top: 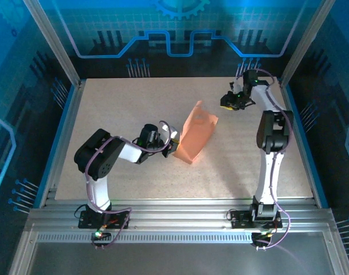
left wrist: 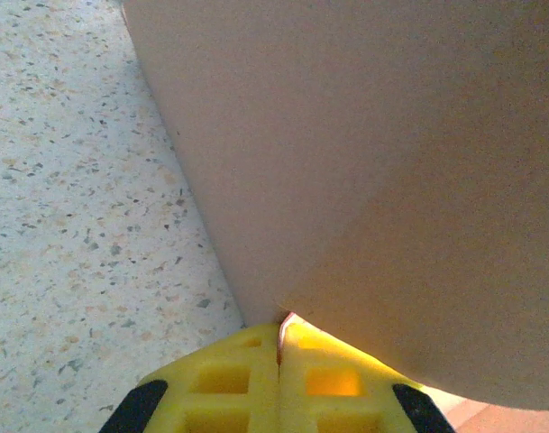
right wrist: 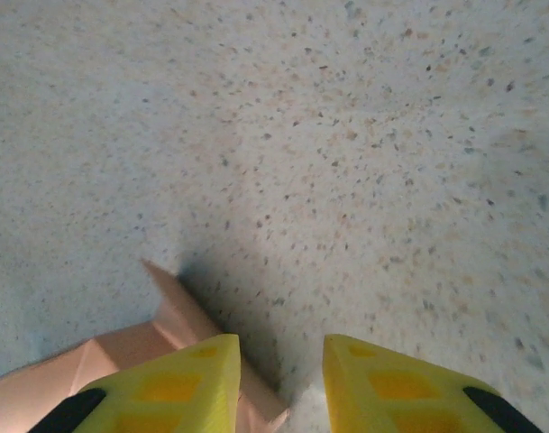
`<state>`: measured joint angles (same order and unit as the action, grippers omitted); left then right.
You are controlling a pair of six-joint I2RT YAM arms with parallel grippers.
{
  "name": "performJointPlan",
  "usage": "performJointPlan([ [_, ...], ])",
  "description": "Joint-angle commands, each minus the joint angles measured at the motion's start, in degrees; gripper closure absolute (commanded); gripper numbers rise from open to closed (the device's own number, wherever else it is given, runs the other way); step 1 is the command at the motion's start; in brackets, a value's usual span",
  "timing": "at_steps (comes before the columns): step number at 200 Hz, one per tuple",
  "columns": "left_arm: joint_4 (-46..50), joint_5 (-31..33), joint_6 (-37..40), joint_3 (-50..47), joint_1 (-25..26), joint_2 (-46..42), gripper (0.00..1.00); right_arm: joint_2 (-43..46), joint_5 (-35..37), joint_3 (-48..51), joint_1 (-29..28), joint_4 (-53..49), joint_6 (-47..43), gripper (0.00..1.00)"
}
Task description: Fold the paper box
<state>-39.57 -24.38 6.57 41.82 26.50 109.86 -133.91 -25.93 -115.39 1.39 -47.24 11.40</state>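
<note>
The paper box (left wrist: 391, 162) spills past the left wrist view.

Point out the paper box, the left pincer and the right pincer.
paper box (top: 198, 134): top external view, broad side panel.
left pincer (left wrist: 279, 336): left wrist view, closed fingertip seam.
right pincer (right wrist: 281, 352): right wrist view, gap between fingertips.

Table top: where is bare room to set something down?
Bare: far-left table between left rail and paper box; near strip between box and front rail. Crowded: centre, where the left claw pinches the box, right claw beyond.
</note>
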Motion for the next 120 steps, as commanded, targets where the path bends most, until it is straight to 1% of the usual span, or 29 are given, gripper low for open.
performJointPlan([
  [1,9.89,-1.86,-0.48,-0.35,-0.4,0.46,1.0,-6.58,-5.63,-7.07,-1.01,-9.23,-1.0,0.71],
  [18,10.38,-1.38,-0.15,-0.3,-0.49,0.27,1.0,-9.43,-8.83,-10.33,-1.46,-11.08,-0.61,0.74],
  [41,10.67,-1.28,-0.15,-0.03,-0.51,0.4,1.0,-10.28,-12.42,-10.18,-1.91,-12.08,-1.14,0.77],
  [80,11.16,-0.93,0.35,0.4,-0.5,0.7,1.0,-7.83,-17.3,-4.5,-2.1,-11.37,-3.18,0.81],
  [120,11.38,-0.56,0.03,0.91,-0.63,0.79,1.0,-4.72,-17.78,1.65,-3.05,-10.7,-5.94,0.81],
])
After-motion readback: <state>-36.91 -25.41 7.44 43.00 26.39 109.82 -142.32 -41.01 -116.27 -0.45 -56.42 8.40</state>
